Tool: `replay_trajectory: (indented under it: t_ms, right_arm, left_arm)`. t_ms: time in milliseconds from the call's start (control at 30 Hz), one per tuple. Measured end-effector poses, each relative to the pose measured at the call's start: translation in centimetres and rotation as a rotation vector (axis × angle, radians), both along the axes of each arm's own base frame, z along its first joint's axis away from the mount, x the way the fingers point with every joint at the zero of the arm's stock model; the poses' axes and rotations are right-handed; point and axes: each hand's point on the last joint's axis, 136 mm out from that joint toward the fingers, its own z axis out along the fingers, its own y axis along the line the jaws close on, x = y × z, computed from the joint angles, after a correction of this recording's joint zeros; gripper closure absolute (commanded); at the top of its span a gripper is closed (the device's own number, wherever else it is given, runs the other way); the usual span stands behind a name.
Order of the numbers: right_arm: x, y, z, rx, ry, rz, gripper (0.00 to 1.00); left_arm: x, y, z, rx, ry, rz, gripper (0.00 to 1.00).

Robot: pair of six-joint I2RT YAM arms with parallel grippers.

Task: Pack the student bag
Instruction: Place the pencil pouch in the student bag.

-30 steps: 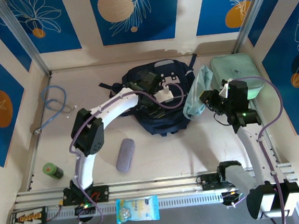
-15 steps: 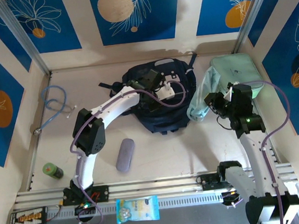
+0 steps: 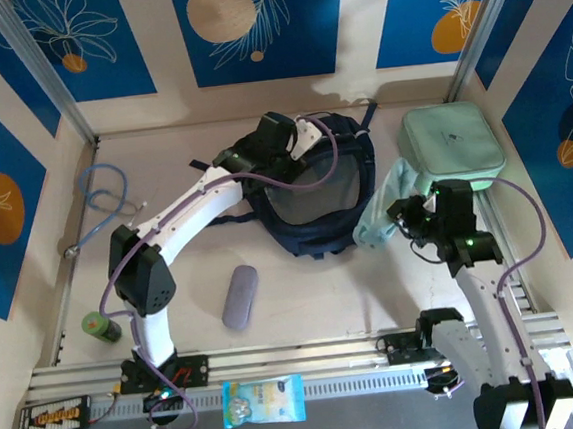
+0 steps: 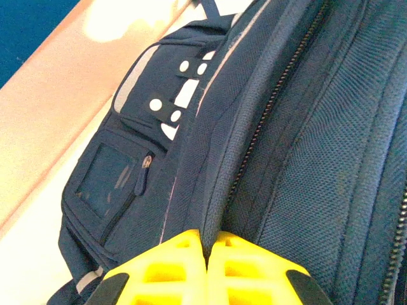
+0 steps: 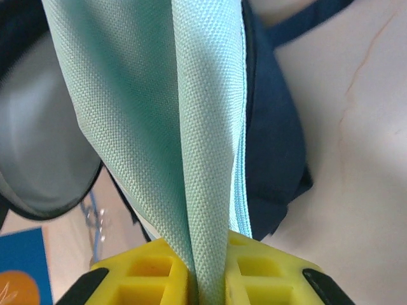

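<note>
no legible text, labels or numbers anywhere

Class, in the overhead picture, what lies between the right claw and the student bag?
A mint fabric pouch, pinched in the right claw, spans the gap to the student bag; top view.

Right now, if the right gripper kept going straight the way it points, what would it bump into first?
The right gripper is pinching mint fabric. Pushed straight on, it would probably meet the student bag just beyond that fabric, though the depth between them is hard to judge.
</note>
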Motion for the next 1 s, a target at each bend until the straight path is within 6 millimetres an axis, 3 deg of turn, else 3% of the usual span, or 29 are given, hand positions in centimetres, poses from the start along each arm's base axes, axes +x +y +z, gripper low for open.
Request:
replay_trajectory:
  t_ms: [233, 400, 500, 700, 867, 1000]
  right_arm:
    - [1.4, 6.9, -2.3, 0.121, 0.122, 0.158, 0.83]
    - [4.6, 10.7, -1.0, 0.210, 0.129, 0.154, 0.82]
    - [7.1, 10.9, -0.9, 0.238, 0.121, 0.069, 0.81]
    - [11.3, 10.0, -3.2, 0.208, 0.118, -0.094, 0.79]
    - [15.0, 11.6, -4.4, 0.194, 0.081, -0.104, 0.79]
    - [16.4, 12.9, -6.0, 0.176, 0.060, -0.121, 0.79]
  left_arm:
    - [0.2, -0.9, 1.4, -0.076, 0.020, 0.034, 1.00]
    - [-0.4, -1.3, 1.9, -0.104, 0.057, 0.023, 1.00]
    - [-0.8, -1.5, 2.6, -0.118, 0.068, 0.007, 1.00]
    - [-1.6, -2.4, 3.0, -0.165, 0.108, -0.034, 1.00]
    - [-1.9, -3.0, 3.3, -0.205, 0.128, -0.046, 1.00]
    - [-1.9, -3.1, 3.7, -0.216, 0.126, -0.047, 1.00]
